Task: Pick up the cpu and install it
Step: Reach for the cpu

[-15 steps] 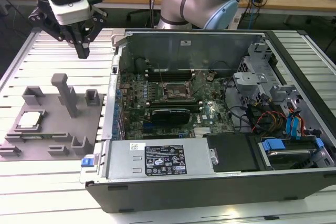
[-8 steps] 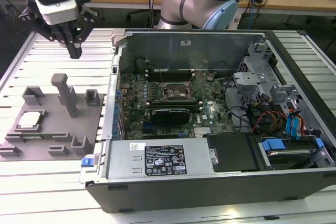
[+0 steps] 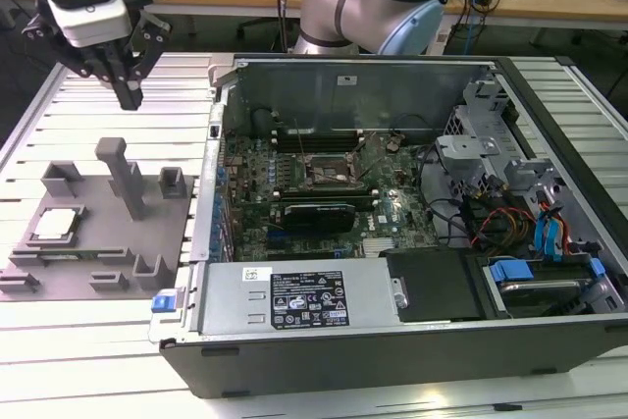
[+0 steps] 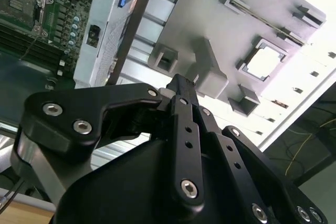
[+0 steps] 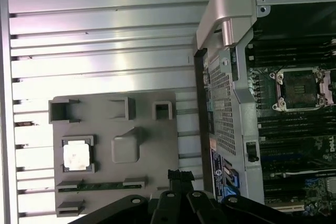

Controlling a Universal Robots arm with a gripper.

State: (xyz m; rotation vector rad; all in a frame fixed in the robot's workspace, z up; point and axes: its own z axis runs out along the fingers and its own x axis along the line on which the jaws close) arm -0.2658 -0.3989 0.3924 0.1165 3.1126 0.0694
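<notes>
In the exterior view the jaws hang high above the grey tray (image 3: 103, 237), pressed together and holding nothing. The cpu (image 3: 54, 226) lies flat in a square pocket of the tray, on the side away from the open computer case (image 3: 412, 360), which stands just beside the tray on the table.

In the second wrist view the closed jaws taper to one tip before the tray (image 4: 210, 19). The cpu (image 4: 265, 61) sits in its pocket, well apart from them.

In the first wrist view the cpu (image 5: 77, 156) shines in the tray (image 5: 152, 145). Beyond the tray, the socket frame (image 5: 300, 88) sits inside the case.
</notes>
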